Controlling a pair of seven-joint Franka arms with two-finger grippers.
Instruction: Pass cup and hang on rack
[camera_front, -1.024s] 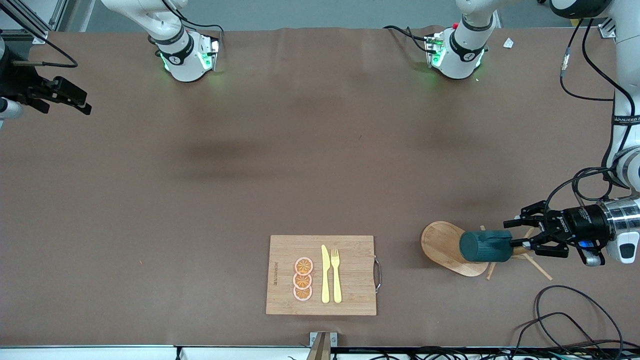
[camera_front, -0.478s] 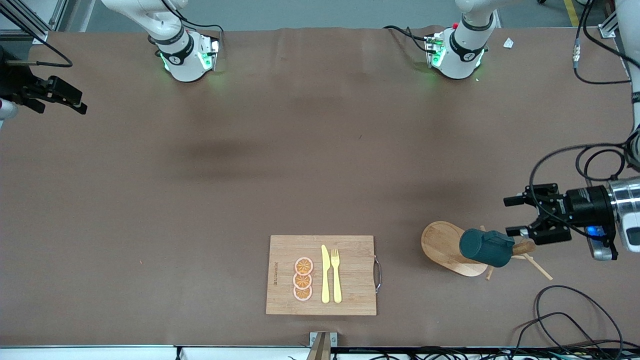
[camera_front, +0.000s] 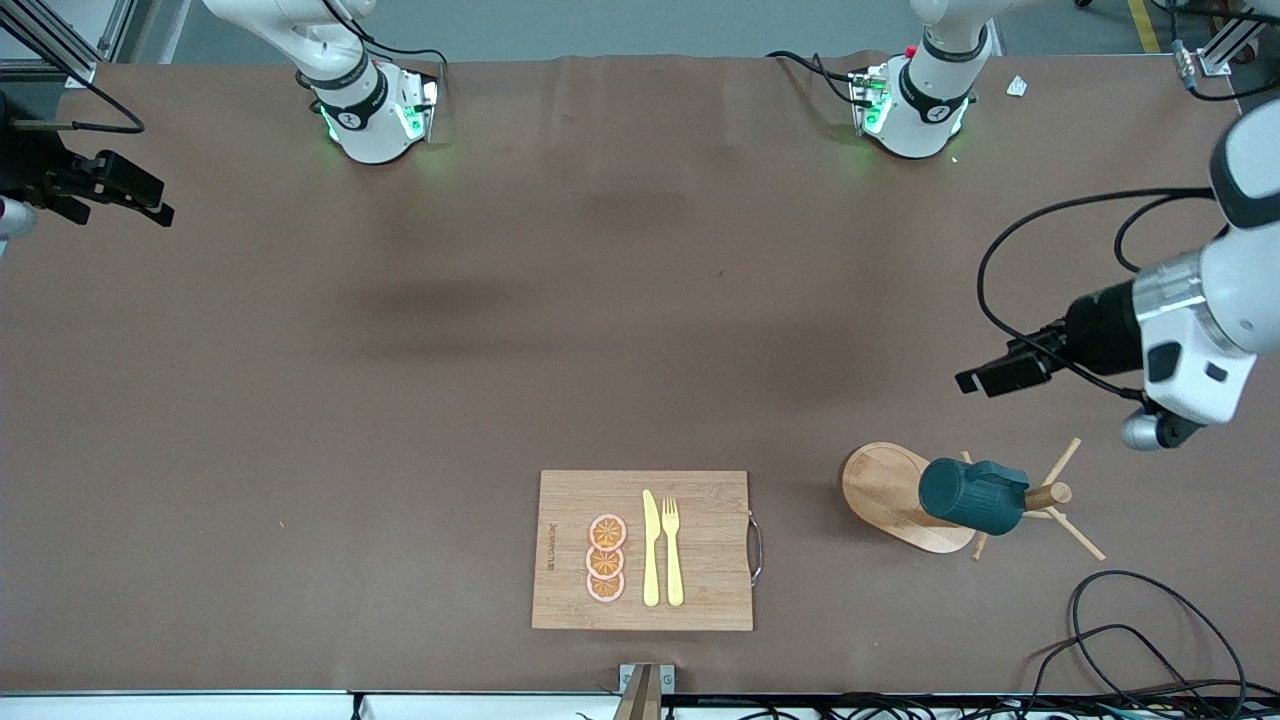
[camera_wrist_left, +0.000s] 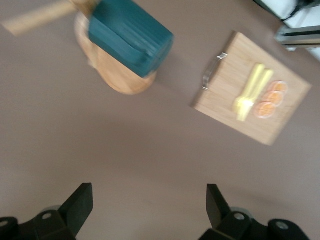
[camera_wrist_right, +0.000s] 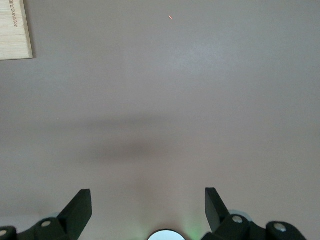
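Here, in the front view, the cup (camera_front: 972, 494) hung on the rack (camera_front: 900, 495), apart from the left gripper (camera_front: 995, 377) raised above the tabletop (camera_front: 600, 320); the right gripper (camera_front: 125, 190) waited at its own end. Both wrist views showed jaws spread wide, empty, the cup (camera_wrist_left: 130, 35) well clear of the left ones.

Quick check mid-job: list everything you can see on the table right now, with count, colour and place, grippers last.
cup: one, dark teal, hanging on the rack
rack: one, light wood, toward the left arm's end
cutting board: one, bamboo, at the table edge nearest the front camera
orange slices: three, orange, in a row on the board
knife: one, yellow, on the board beside the slices
fork: one, yellow, beside the knife
left gripper: open, empty, above the table near the rack
right gripper: open, empty, waiting at its end
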